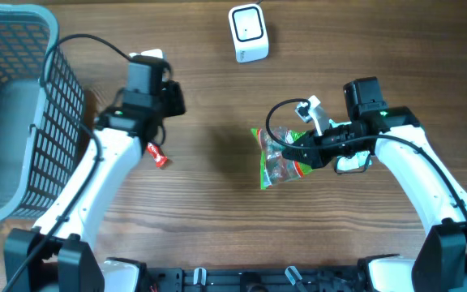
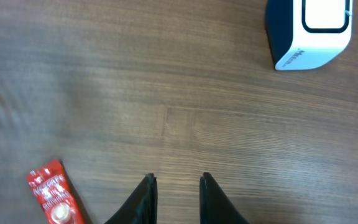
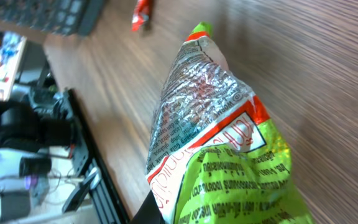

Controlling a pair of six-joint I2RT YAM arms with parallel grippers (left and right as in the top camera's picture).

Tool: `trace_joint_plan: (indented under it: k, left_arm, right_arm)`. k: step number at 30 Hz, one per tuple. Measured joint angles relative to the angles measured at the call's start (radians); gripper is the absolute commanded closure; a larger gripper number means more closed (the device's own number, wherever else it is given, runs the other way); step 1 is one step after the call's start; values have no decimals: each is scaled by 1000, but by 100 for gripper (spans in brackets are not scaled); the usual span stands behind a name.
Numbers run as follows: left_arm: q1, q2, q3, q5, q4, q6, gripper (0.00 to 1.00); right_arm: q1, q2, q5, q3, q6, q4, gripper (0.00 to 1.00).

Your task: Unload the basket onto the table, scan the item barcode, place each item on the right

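- The right gripper [image 1: 294, 152] is clamped on one side edge of the green snack bag [image 1: 276, 166]. The jaws are pressed tight on the foil.
- The bag sits near the middle of the tabletop [image 1: 217, 211]. Its long axis runs from left to right. I cannot tell whether its lower end touches the wood.
- The scanner [image 1: 248, 32] stands well apart from the bag, towards the far edge and slightly to the robot's left. I judge the bag must travel that way.
- The right forearm reaches inward from the right, with the wrist about level and the gripper pointing left.
- The left gripper [image 2: 176, 180] hangs with its jaws slightly parted and empty. It is nearer the scanner, and a red sachet [image 2: 55, 196] lies beside it.
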Motion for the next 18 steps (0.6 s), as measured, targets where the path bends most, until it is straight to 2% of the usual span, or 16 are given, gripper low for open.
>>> trace_joint_plan:
  k: [3, 4, 5, 6, 10, 13, 18]
  left_arm:
    - [81, 0, 0, 96, 19, 61, 55]
    - [109, 0, 0, 120, 23, 74, 39]
    - [126, 0, 0, 134, 23, 84, 12]
    - [143, 0, 0, 149, 23, 97, 0]
    - [171, 0, 0, 183, 16, 112, 0]
    - [171, 0, 0, 196, 2, 116, 0]
    - [171, 0, 0, 203, -2, 116, 0]
  right_arm:
    - [0, 0, -30, 5, -43, -11, 96]
    - [0, 0, -36, 5, -55, -12, 96]
    - [0, 0, -39, 5, -60, -14, 96]
    - [0, 0, -42, 5, -67, -17, 96]
    - [0, 0, -42, 5, -77, -12, 96]
    - [0, 0, -9, 15, -25, 9, 96]
    - [0, 0, 138, 187, 51, -154, 96]
